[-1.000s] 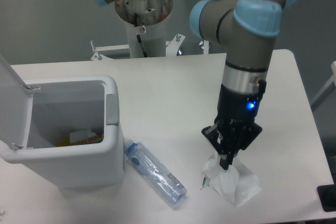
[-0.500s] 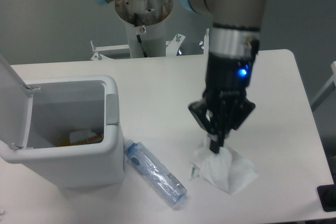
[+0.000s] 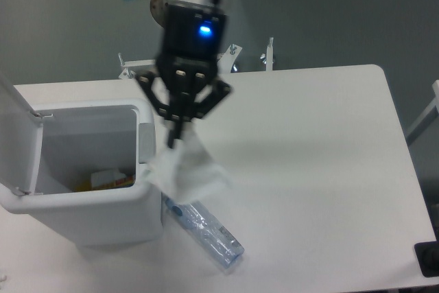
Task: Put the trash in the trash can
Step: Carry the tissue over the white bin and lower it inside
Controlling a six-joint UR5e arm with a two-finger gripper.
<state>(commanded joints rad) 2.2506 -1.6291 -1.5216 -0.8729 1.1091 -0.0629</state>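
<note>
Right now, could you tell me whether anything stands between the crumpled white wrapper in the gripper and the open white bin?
Nothing visible does. The gripper holds the crumpled white wrapper in the air beside the right rim of the white boxy plastic bin, whose lid is open. The clear blue-tinted plastic bottle lies on the table below, out of the path.

No text, label, brand, number or sign is showing legibly anywhere in this view. The clear blue-tinted crinkled plastic bottle (image 3: 204, 227) is lying on the white table (image 3: 322, 169) with no wording that can be made out on it. The white boxy plastic bin (image 3: 89, 169) is showing plain white walls and a plain grey tab. The crumpled white paper-like wrapper (image 3: 186, 173) is appearing blurred, and any print on it cannot be read. The black two-finger gripper (image 3: 175, 143) is carrying only a glowing blue light, no lettering.
</note>
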